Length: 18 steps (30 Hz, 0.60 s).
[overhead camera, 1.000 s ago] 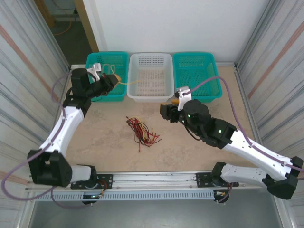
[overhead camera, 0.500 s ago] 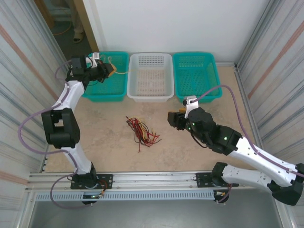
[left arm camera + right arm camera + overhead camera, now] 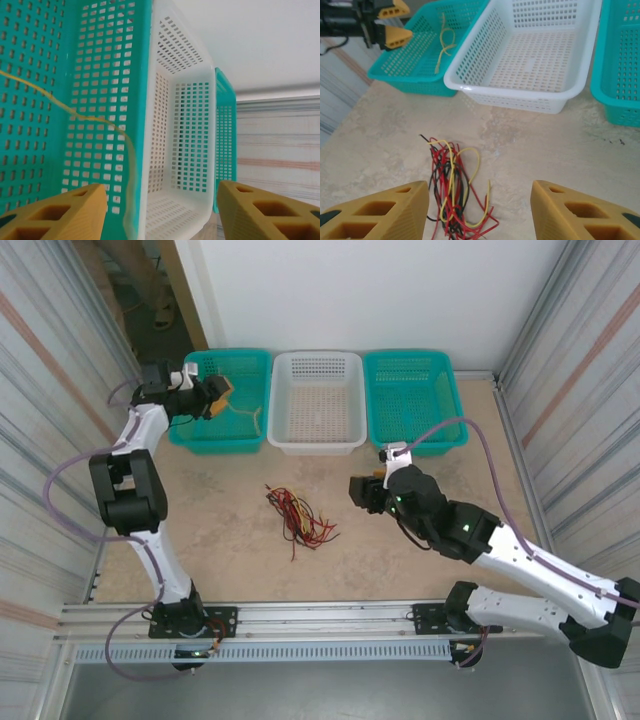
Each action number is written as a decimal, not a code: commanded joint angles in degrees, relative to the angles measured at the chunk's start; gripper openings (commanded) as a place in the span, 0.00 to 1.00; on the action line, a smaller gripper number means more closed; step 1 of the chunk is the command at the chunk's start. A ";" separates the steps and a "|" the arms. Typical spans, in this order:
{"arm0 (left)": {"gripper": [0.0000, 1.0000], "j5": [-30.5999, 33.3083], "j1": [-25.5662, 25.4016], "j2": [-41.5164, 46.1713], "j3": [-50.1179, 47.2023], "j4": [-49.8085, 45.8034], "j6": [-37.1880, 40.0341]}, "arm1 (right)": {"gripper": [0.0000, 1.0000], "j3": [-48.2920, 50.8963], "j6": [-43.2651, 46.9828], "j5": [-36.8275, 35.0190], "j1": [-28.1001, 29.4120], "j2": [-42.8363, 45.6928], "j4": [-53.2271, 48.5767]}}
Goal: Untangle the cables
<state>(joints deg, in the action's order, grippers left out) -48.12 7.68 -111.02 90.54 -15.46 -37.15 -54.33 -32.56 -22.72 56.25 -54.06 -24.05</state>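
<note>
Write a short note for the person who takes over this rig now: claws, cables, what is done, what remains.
Left claw: open, over the left teal basket.
Right claw: open, empty, beside the tangle.
Cables: one yellow cable lies in that basket; red, black and yellow ones lie tangled on the table.
Done: one cable sorted.
To do: the whole tangle.

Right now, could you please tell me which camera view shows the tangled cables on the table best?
The right wrist view: the tangled cables lie close in front, with red, black and yellow strands distinguishable. The top external view shows them whole but small, mid-table. The left wrist view faces the baskets and one separate yellow cable.
</note>
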 commanded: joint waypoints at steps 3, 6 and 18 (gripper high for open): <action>0.63 7.55 -1.79 14.48 -9.61 0.83 1.77 | 0.60 -6.25 -0.41 0.57 -0.94 -7.82 -4.80; 0.69 10.70 -3.95 23.16 -19.41 4.37 0.19 | 0.67 -8.46 -0.75 1.87 -1.44 -12.12 -6.74; 0.70 19.16 -25.03 39.39 -41.44 -4.78 3.44 | 0.67 -10.05 -2.83 18.50 -8.10 -25.64 -4.17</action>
<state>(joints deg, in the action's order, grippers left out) -33.47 -14.33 -71.88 51.40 -17.02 -35.29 -62.30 -34.30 -10.41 48.69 -76.97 -28.91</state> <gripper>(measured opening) 0.697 0.673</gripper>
